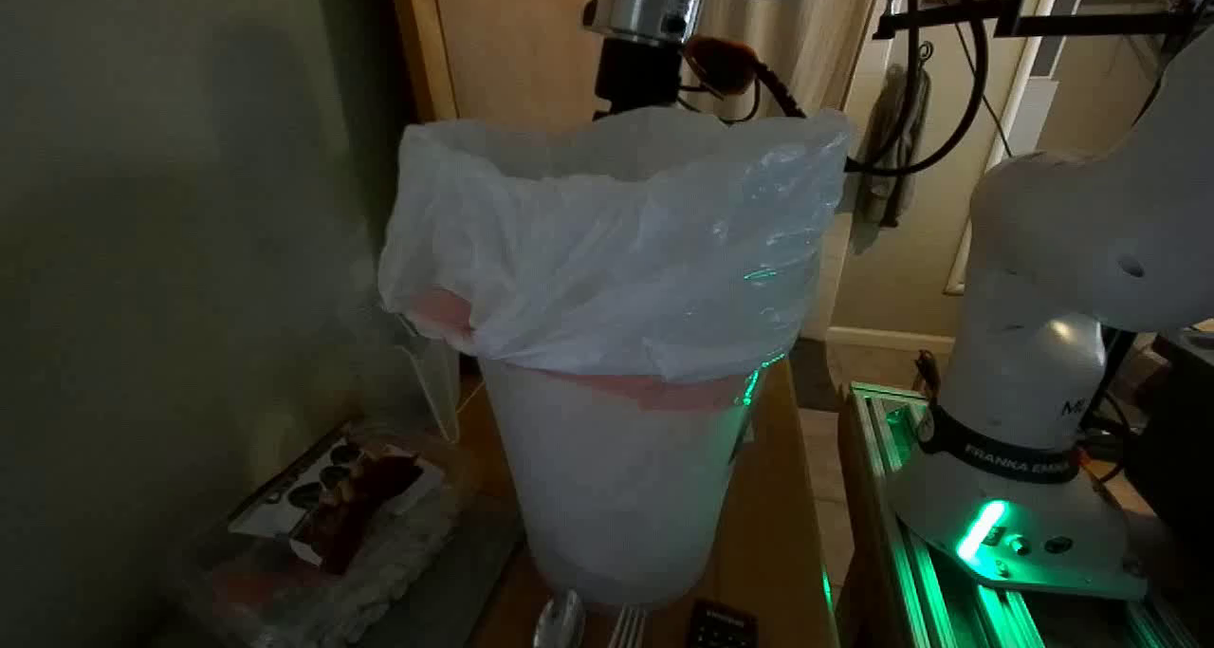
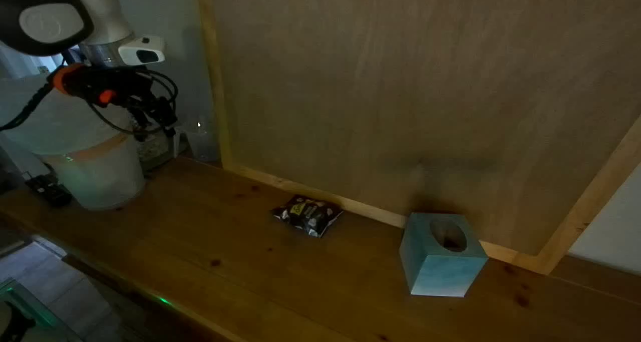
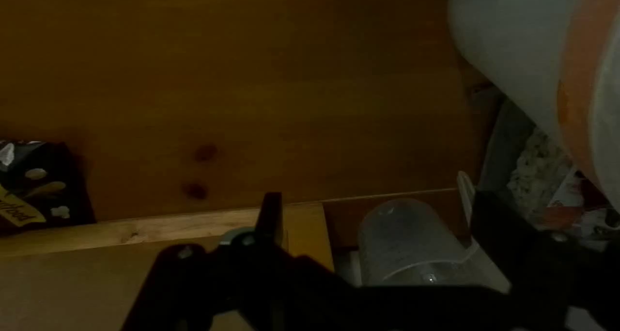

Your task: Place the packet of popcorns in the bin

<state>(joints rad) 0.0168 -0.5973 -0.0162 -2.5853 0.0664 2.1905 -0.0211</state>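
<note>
- The bin (image 1: 616, 477) stands upright on the table (image 2: 210, 302), white and tapering, a translucent bag (image 1: 616, 259) folded down over its rim.
- The packet (image 2: 308, 215), dark and crinkly with a yellow patch, lies on the table, outside the bin and well apart from it.
- The gripper (image 3: 375, 200) hangs in the air near the bin, on the packet's side; I can't tell whether the two touch.
- Its fingers (image 3: 271, 219) are spread wide; looking down from the wrist, I see a clear jug (image 3: 411, 239) through the gap.
- That jug sits near the bin.
- A wooden board (image 2: 400, 91) starts near the bin and runs off past the packet.
- The blue box (image 2: 443, 272), an oval opening in its top, sits farther from the bin than the packet does.
- Just beside the bin's base, on the side away from the packet, lie a spoon (image 1: 561, 620), a fork (image 1: 627, 627) and a black device (image 1: 721, 624).
- A red-and-white wrapper (image 1: 365, 501) lies near the bin, by the wall (image 1: 190, 202).
- The arm (image 1: 1024, 373) is mounted well apart from the bin, a green light (image 1: 982, 529) glowing on its base.
</note>
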